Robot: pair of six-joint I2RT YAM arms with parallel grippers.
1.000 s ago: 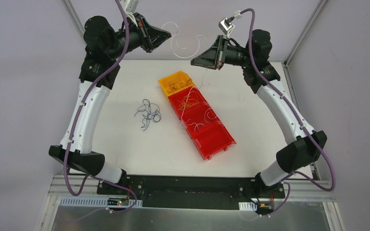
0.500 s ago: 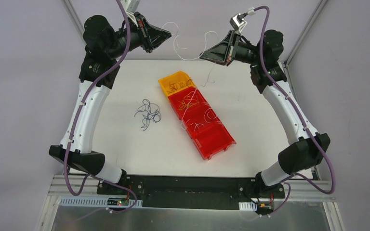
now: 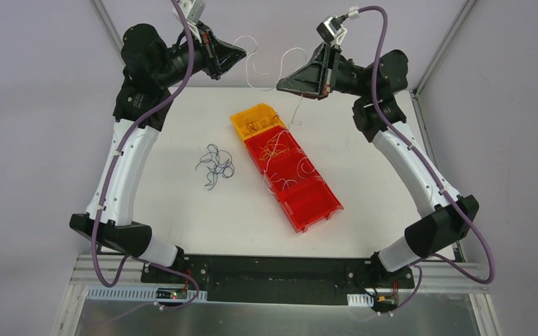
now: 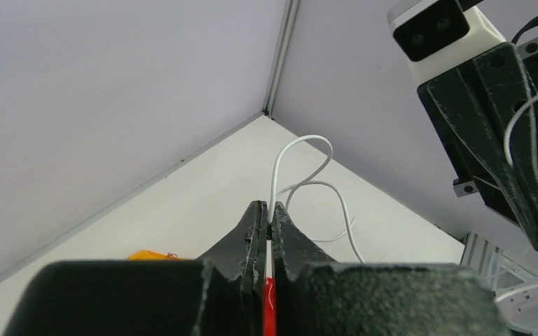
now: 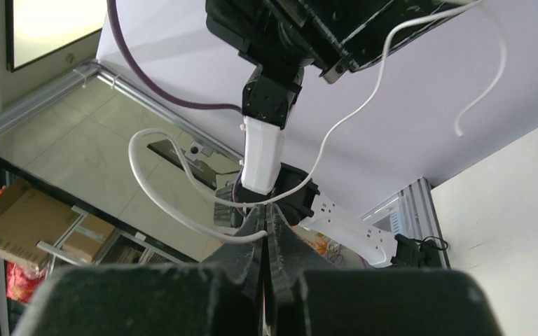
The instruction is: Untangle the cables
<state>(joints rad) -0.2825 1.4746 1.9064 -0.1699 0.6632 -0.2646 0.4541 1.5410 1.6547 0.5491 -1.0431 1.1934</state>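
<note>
1. Up high, over the far edge of the table (image 3: 175, 210): one white cable (image 3: 261, 73) strung in loose loops between two tools.
2. On the left, clenching one end of that cable in the left gripper (image 3: 244, 50), aimed rightward and well above the tabletop.
3. Checking the left wrist view: pinching the white strand between tightly shut fingertips (image 4: 253, 234), right at the very tip, with two loops curling up and away beyond.
4. On the right, grasping the same cable in the right gripper (image 3: 280, 85), aimed leftward, near the left gripper but apart from it.
5. Checking the right wrist view: closed hard on the strand at the tip, with loops arcing up toward the left gripper overhead and a free end curling off at upper right.
6. Below the right gripper, a loose white tail, dangling toward the table beside the orange bin (image 3: 256, 120).
7. Down on the table, a loose clump of dark blue cables (image 3: 214, 166), lying left of the bins and apart from them.
8. Inside the orange bin, a small tangle of thin wires, too fine to sort by colour.
9. Touching it, in a diagonal row toward the near right, red bins (image 3: 308, 203), holding orange-yellow cables (image 3: 276, 148) in the first compartment and white strands (image 3: 285, 180) further along.
</note>
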